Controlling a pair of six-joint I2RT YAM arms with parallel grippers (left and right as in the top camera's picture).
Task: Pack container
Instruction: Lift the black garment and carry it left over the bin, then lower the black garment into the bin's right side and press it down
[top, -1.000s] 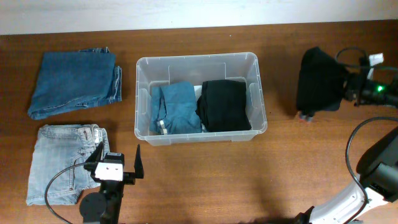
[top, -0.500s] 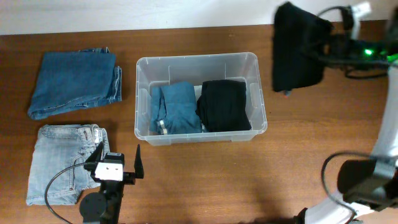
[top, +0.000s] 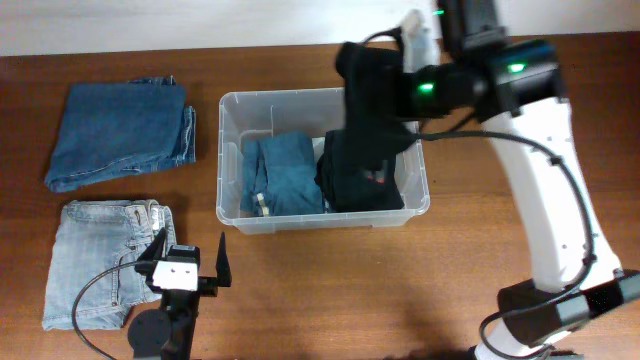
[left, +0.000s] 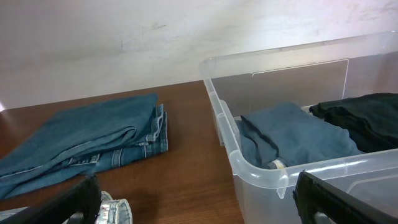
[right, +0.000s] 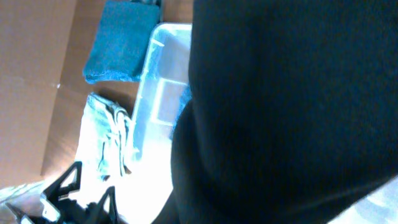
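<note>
Because the right tool (top: 392, 75) hangs over the far right corner of the container (top: 300, 93), the coming move turns on one relation: the bin lies straight below the tool and a little to its near left. The tool is clamped on a black garment (top: 365, 110), which drapes down from it across the far rim. In the right wrist view the cloth (right: 292, 106) fills most of the picture, so the jaws themselves are hidden there.

The container sits at the middle of the worktop (top: 480, 280), its long axis running left to right. It is clear plastic with rounded corners and a thick rim. Inside, folded blue jeans (top: 285, 175) fill the left half and a folded black piece (top: 360, 190) fills the right half, the two touching along the middle.

The left tool is plainly the nearer one. The left tool (top: 188, 255) stands wide open and empty at the near left, just beside the light jeans (top: 100, 265) and apart from the container's near wall. Dark jeans (top: 120, 135) lie at the far left. My judgement is that the held garment needs lowering onto the black stack.
</note>
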